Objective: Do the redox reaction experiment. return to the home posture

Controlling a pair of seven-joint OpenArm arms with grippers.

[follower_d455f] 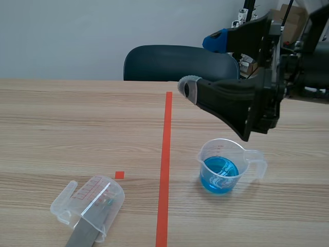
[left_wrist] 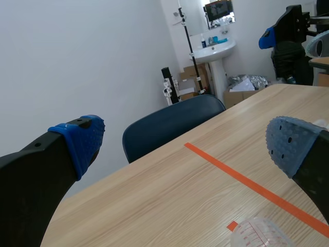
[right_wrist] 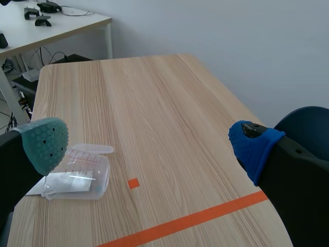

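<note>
Beaker [follower_d455f: 91, 205] sideways; red markings [follower_d455f: 86, 191] unreadable

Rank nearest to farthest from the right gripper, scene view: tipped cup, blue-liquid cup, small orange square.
From the right gripper:
1. blue-liquid cup, right of the tape line, just below the gripper.
2. small orange square, left of the line.
3. tipped cup, farthest left, by the table's near edge.
</note>
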